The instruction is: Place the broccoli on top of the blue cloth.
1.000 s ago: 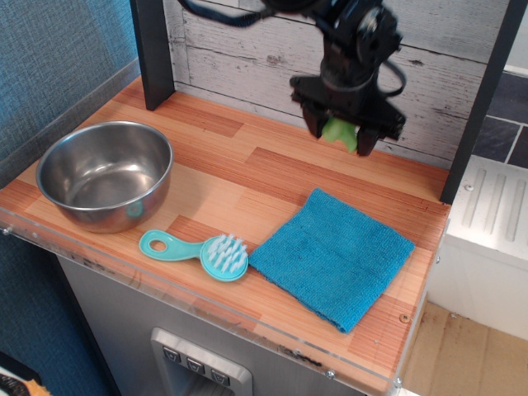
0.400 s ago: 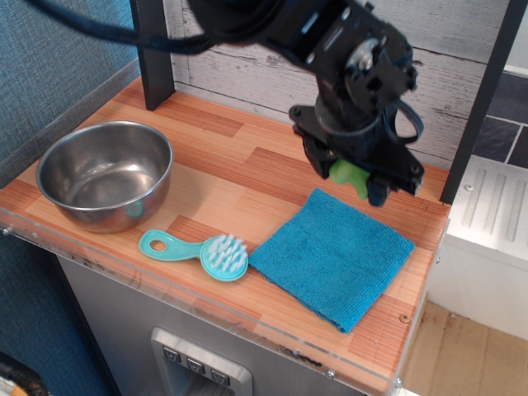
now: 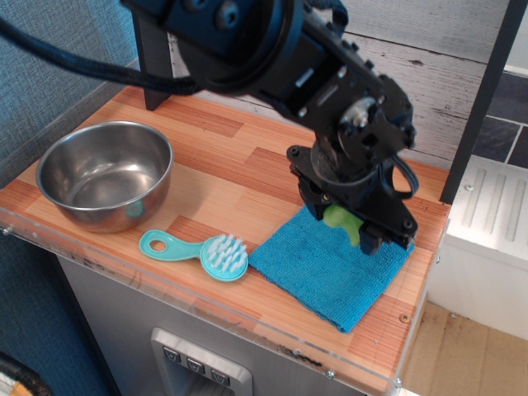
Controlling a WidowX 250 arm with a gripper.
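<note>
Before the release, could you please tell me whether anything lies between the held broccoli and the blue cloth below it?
Nothing visible does. The pincer grips the broccoli directly over the blue cloth, whose visible surface is bare. The brush lies beside the cloth's left corner, out of the way.

Black arm reaching in from upper left, wrist bent down, claw (image 3: pixel 345 223) clamped (something green between fingers)

I find no readable writing anywhere here: no text, label, brand, number or sign on any surface I can see.
</note>
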